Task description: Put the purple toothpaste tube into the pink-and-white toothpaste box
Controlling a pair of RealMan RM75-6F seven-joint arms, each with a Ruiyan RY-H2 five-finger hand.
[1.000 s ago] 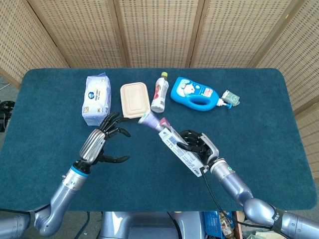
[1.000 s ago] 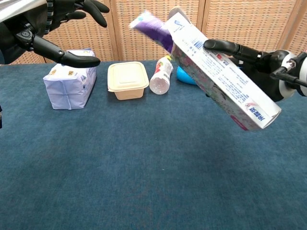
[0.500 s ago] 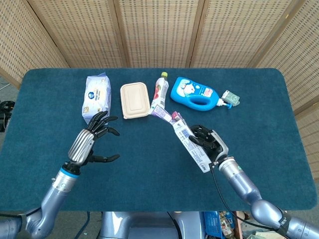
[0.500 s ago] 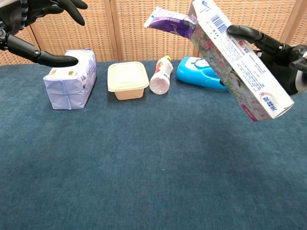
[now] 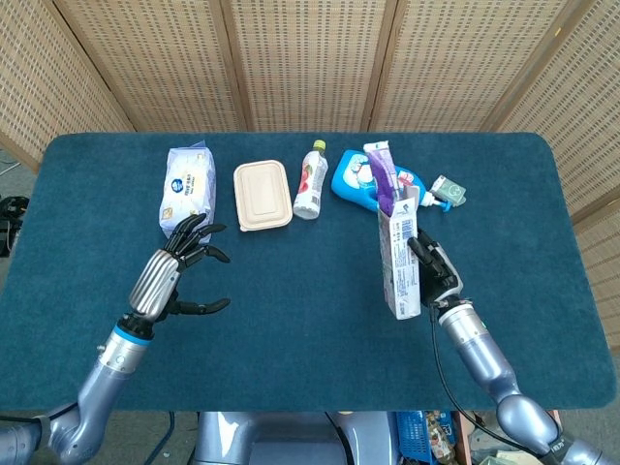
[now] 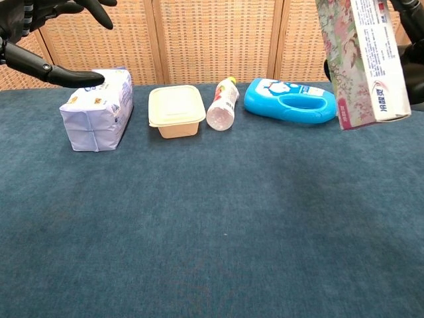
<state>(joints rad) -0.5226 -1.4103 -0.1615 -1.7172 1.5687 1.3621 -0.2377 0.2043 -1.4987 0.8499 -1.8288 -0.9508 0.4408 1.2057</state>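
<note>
Purple toothpaste tube [image 5: 385,177] sticks partway out of the upper end of the pink-and-white toothpaste box [image 5: 398,262], its crimped tail up and the rest hidden inside. The right hand [image 5: 435,274] grips the box from its right side, holding it nearly upright above the tabletop [image 5: 291,320]; in the chest view only the lower end of the box shows at the top right corner, clear of the surface, with dark fingers [image 6: 405,9] behind it.

The left hand [image 5: 177,266] hangs over the left part of the tabletop, released, its fingers spread and curved around nothing, just below the wet-wipes pack [image 5: 187,193]. In the chest view its thumb and fingers reach in from the top left corner above that pack.

Along the far side of the blue cloth lie, from left to right, the wet-wipes pack, a beige lidded food container [image 5: 262,194], a small bottle with a green cap [image 5: 310,180] on its side, and a blue detergent bottle [image 6: 289,108] with a handle, also lying down. The tube's tail overlaps the detergent bottle in the head view.
</note>
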